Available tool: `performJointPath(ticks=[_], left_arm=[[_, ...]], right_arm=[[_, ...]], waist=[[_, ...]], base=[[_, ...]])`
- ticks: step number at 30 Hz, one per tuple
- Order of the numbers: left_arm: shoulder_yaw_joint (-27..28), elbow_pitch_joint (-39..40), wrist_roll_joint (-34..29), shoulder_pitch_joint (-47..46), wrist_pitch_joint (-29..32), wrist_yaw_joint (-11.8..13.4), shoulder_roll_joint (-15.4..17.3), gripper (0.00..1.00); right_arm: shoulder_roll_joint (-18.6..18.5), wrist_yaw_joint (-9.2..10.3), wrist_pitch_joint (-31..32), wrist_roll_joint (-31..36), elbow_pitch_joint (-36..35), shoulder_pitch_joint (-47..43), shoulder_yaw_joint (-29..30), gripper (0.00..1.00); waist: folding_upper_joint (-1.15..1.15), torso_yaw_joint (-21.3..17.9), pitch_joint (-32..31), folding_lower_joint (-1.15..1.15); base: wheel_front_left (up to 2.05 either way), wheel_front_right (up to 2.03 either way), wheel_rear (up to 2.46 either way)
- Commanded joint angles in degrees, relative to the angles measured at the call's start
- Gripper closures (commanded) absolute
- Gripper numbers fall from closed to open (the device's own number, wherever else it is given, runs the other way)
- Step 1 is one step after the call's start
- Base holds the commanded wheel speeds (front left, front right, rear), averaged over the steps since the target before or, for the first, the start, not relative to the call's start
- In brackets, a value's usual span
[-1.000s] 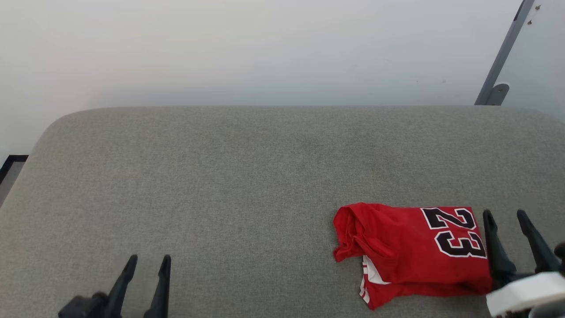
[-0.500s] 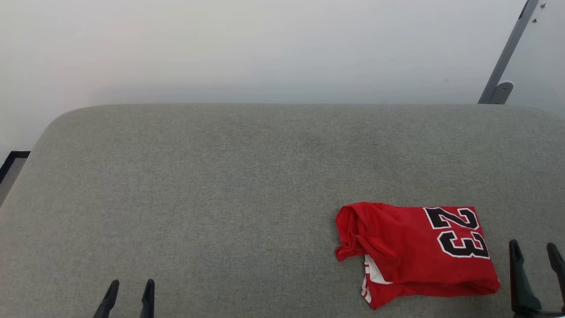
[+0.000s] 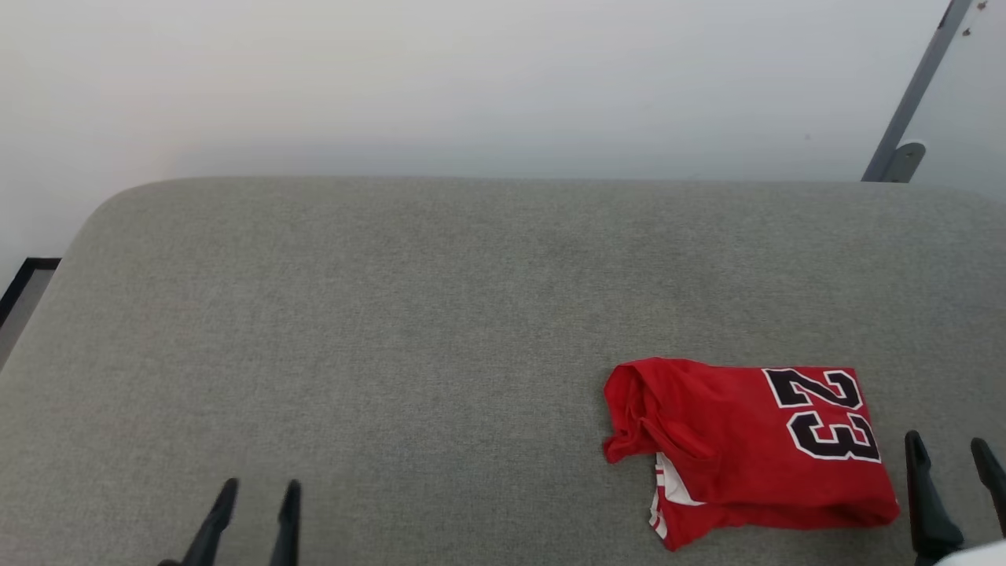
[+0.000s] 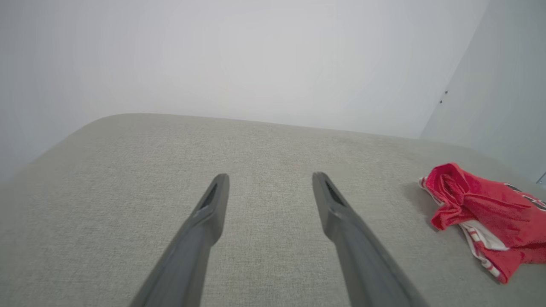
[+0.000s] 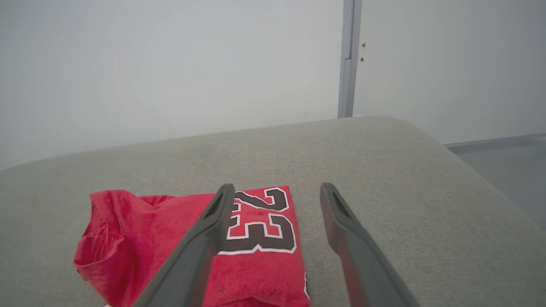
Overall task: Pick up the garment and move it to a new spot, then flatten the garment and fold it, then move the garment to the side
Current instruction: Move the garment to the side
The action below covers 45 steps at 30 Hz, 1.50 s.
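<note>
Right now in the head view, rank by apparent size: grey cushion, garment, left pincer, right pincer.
1. grey cushion
2. garment
3. left pincer and right pincer: they look alike and the frame edge cuts both off, so unranked.

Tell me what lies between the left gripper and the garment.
Bare grey cushion alone separates the left gripper from the garment, as the head view shows.

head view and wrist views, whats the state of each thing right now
shirt: folded into a rough rectangle, 23 facing up, far end bunched, lying on the grey cushion, not held
left gripper: fingers apart, holding nothing, well away from the shirt
right gripper: fingers apart, holding nothing, beside the shirt's numbered end
</note>
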State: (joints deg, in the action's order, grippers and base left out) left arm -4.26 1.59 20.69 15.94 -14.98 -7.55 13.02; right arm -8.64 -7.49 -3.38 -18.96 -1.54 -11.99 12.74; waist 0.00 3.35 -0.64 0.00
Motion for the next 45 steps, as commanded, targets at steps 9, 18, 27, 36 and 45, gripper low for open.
performJointPath(ticks=[9,18,27,36,45], left_arm=[[-5.5,-2.2,2.4,-7.2,-0.3,0.1,1.7,0.0],[-9.6,-3.6,4.4,-14.7,-0.3,0.1,3.3,0.0],[-11.3,-4.4,5.6,-18.0,-0.3,0.1,4.2,0.0],[-11.1,-4.3,5.7,-18.9,-0.3,0.1,5.3,0.0],[-12.1,-3.0,6.0,-25.6,-0.3,0.1,9.0,0.0]], right_arm=[[-10.1,0.01,20.3,0.2,3.7,8.0,0.0,0.0],[-17.1,0.01,44.9,-6.3,5.8,16.1,-5.3,0.0],[-14.3,0.0,51.3,-7.0,10.0,17.6,-5.1,0.0],[-12.2,0.1,45.9,-7.1,12.1,19.9,-3.8,1.0],[-12.1,0.02,36.6,-6.3,11.2,25.5,6.2,1.0]], waist=[[0.0,1.7,4.6,0.0],[0.0,3.5,11.7,0.0],[0.0,4.8,14.7,0.0],[0.0,1.4,14.4,0.0],[0.0,-6.2,20.3,0.0]], base=[[0.0,0.0,0.0],[0.0,0.0,0.0],[0.0,0.0,0.0],[0.0,0.0,0.0],[0.0,0.0,0.0]])
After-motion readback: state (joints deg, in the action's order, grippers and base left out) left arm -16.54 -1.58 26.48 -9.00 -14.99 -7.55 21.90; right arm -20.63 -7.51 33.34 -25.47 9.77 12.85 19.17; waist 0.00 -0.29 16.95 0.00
